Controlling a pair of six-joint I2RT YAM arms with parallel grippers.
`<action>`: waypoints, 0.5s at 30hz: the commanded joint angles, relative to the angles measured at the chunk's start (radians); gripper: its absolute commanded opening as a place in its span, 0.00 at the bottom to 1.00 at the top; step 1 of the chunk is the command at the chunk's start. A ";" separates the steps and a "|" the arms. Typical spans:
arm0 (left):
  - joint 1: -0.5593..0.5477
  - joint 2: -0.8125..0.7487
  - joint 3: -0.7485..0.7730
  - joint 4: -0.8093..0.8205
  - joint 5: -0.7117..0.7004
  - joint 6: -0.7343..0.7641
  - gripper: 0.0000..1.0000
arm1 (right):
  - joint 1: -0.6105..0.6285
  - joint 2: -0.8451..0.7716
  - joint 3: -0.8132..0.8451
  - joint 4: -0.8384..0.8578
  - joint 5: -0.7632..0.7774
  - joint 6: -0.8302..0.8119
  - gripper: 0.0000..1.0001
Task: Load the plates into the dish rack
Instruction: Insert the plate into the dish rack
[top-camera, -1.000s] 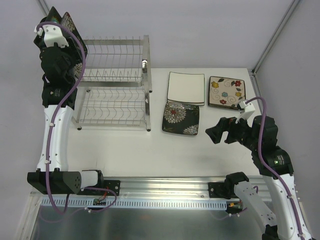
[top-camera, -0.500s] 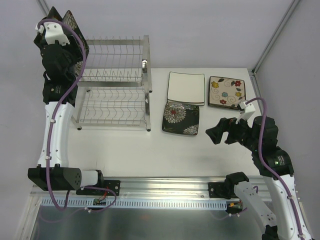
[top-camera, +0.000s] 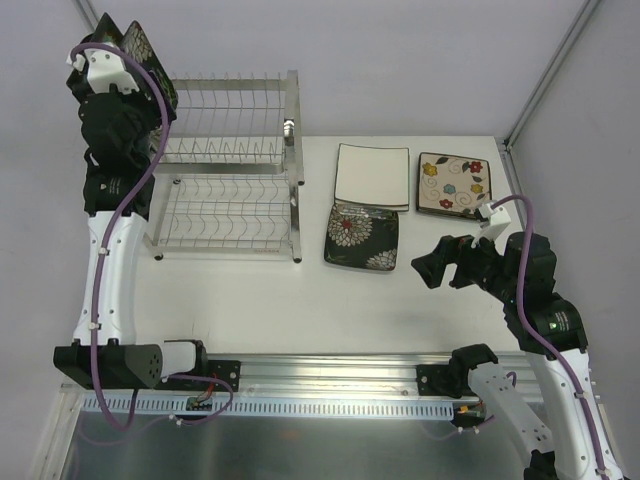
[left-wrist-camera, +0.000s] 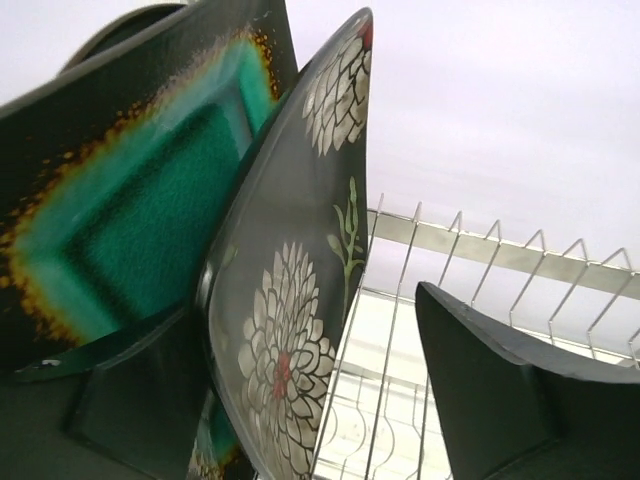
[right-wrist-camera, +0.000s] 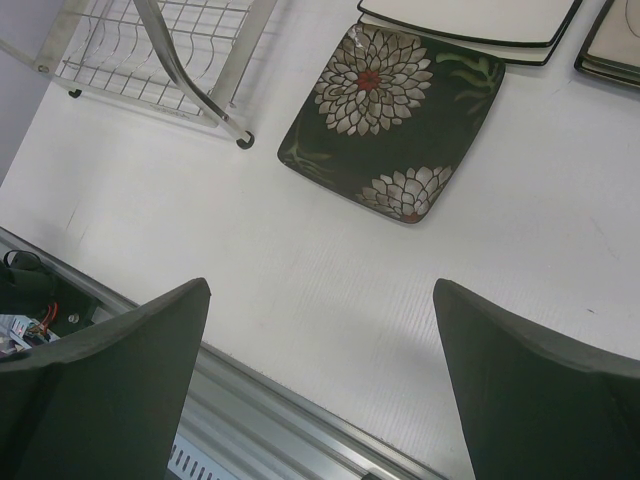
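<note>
Plate with chrysanthemums (left-wrist-camera: 295, 210) sits at the dish rack (left-wrist-camera: 480, 247) far-left end, your left end effector (left-wrist-camera: 300, 310) released around it. Snag its rim and it topples.

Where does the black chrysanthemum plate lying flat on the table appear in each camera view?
Top external: black plate, centre, right of the dish rack.
Left wrist: not in view; a similar plate stands upright there.
Right wrist: the plate, upper centre.
Shared landmark: the white square plate at its far edge.
</note>
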 joint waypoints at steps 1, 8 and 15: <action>0.003 -0.065 -0.009 0.033 -0.014 -0.003 0.80 | 0.007 -0.007 0.025 0.006 0.004 -0.013 1.00; 0.003 -0.097 -0.024 0.030 -0.018 -0.009 0.92 | 0.007 -0.012 0.025 0.003 0.005 -0.011 1.00; 0.002 -0.137 -0.033 0.016 0.009 -0.036 0.99 | 0.006 -0.013 0.025 0.002 0.008 -0.005 1.00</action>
